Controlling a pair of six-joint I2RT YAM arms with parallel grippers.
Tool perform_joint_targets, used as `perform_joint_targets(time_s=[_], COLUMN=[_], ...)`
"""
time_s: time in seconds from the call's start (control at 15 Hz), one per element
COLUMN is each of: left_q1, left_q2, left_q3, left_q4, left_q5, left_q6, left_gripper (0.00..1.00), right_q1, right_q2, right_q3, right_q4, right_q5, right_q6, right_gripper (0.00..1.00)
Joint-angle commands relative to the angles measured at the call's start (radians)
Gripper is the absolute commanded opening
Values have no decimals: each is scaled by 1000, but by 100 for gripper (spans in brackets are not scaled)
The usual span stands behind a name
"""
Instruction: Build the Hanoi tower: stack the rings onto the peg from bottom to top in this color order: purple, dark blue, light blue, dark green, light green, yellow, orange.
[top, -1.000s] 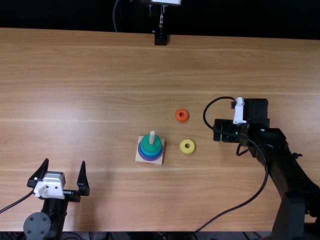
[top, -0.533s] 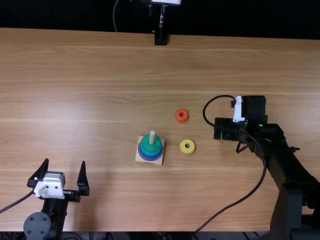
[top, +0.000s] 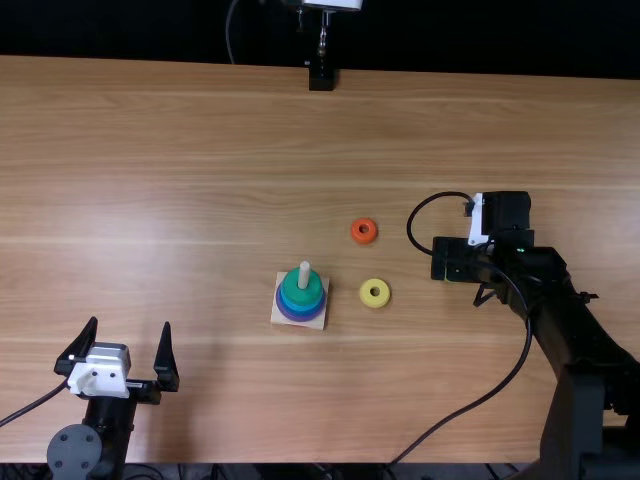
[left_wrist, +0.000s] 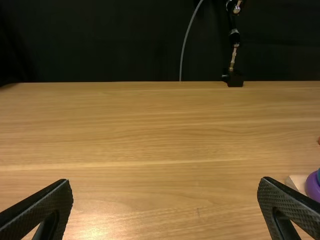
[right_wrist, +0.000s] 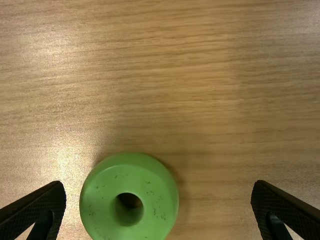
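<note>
Cable (top: 409, 226) loops beside right gripper (top: 455, 260), fingers apart; left gripper (top: 131, 323) likewise; black stand (top: 321, 77) at far edge.

Streaks of paler and darker grain are borne by the light brown wooden table (top: 180, 150). Near the top view's centre, purple (top: 293, 317), blue (top: 301, 308) and dark green round rings (top: 302, 293) are framed by a pale wooden square base (top: 276, 316), with a round yellow ring (top: 366, 296) and a round orange ring (top: 356, 235) seen to their right. In the right wrist view, dark specks are scattered over a glossy light green ring (right_wrist: 160, 205).
</note>
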Motion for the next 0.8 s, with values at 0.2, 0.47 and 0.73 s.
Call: perform_joint_targets(time_s=[0.2,0.47,0.73], left_q1=[7,7,7], left_q2=[-11,-11,-11], left_q3=[-37,-37,-37], left_q4=[-6,-6,-6], left_q5=[-8,-8,-8], left_q6=[14,14,14], left_gripper=[100,100,100], right_q1=[-12,-12,-9], right_q2=[19,27,58], right_q3=[26,26,54], right_q4=[-1,-3,-45], right_q5=[-40,-46,-44], right_q6=[9,15,17], right_gripper=[100,100,100])
